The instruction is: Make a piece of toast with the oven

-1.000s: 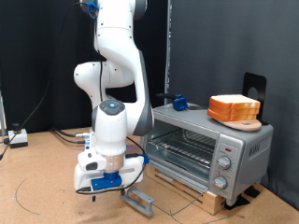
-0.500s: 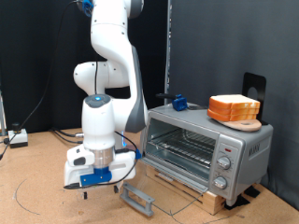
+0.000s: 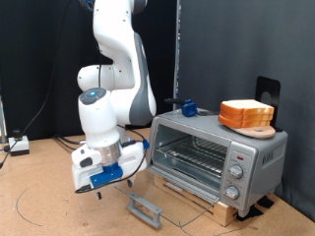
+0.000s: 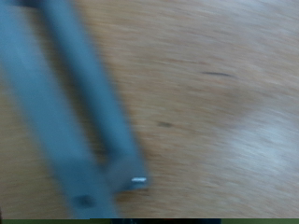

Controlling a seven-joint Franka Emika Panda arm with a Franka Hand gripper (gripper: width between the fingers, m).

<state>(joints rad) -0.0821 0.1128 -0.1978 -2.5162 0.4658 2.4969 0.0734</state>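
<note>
The silver-grey oven (image 3: 258,157) stands at the exterior view's right on a wooden base. Its glass door is dropped open, and the grey door handle (image 3: 146,208) hangs low in front. The wire rack (image 3: 192,152) inside looks bare. No single piece of toast shows; only stacked slices (image 3: 246,113) sit on a round wooden board on the oven's top. My gripper (image 3: 95,191) hangs above the table, to the left of the door handle and apart from it. The wrist view is blurred and shows the grey handle bar (image 4: 84,121) over the wooden table; my fingers do not show there.
A blue-and-black object (image 3: 186,106) sits on the oven's back left corner. A black stand (image 3: 267,90) rises behind the bread. Cables (image 3: 39,202) lie on the wooden table (image 3: 49,182) at the left, by a small white box (image 3: 17,146).
The arm has lifted a little, carrying the gripper away from the open door's handle. The oven door stays down.
</note>
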